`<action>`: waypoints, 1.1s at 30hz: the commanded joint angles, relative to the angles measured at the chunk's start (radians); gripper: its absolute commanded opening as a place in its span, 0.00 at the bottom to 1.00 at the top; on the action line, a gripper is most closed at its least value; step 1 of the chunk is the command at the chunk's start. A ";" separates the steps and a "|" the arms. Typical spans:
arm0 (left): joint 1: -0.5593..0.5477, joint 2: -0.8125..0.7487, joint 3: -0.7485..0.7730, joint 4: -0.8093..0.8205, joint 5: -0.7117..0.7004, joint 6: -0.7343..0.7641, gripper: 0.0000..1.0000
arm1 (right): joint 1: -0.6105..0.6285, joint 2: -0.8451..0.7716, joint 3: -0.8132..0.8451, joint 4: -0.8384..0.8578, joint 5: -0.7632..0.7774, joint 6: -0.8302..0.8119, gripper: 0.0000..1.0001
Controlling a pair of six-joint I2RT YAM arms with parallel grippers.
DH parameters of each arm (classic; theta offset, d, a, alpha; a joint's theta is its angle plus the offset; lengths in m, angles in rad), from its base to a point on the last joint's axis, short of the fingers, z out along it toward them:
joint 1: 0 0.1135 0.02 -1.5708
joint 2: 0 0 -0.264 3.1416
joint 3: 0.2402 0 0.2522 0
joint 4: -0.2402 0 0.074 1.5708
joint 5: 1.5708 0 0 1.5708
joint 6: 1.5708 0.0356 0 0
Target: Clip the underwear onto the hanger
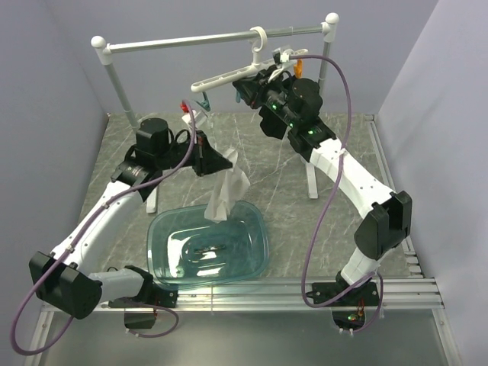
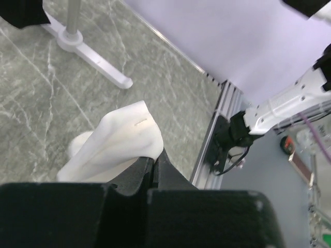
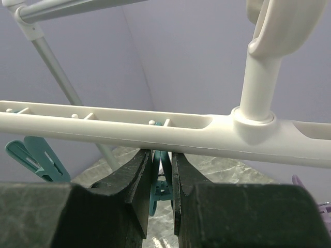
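The white underwear (image 1: 227, 192) hangs from my left gripper (image 1: 228, 162), which is shut on its top edge above the basin. In the left wrist view the fabric (image 2: 119, 142) bulges out from the closed left gripper (image 2: 154, 163). The white hanger (image 1: 229, 75) hangs tilted by its hook from the rail. My right gripper (image 1: 245, 95) is just under the bar (image 3: 155, 129). In the right wrist view the right gripper (image 3: 161, 155) is shut on a teal peg (image 3: 161, 178). A second teal peg (image 3: 36, 155) hangs further left. An orange peg (image 1: 299, 67) sits at the right end.
A grey metal rail (image 1: 191, 40) on white posts spans the back of the table. A clear teal basin (image 1: 164, 229) with something dark inside sits near the front, under the underwear. A post foot (image 2: 98, 62) stands on the marble surface.
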 commanded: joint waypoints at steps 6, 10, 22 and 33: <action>0.078 0.019 -0.010 0.370 0.042 -0.301 0.00 | -0.002 0.009 0.075 0.017 -0.015 0.096 0.00; 0.094 0.047 -0.051 0.532 0.044 -0.445 0.00 | -0.002 0.022 0.092 0.011 -0.022 0.137 0.00; 0.098 0.148 -0.085 0.814 -0.025 -0.629 0.00 | -0.002 0.003 0.057 0.042 -0.038 0.197 0.00; 0.097 0.171 -0.189 1.031 -0.127 -0.741 0.00 | -0.017 0.008 0.057 0.047 -0.048 0.256 0.00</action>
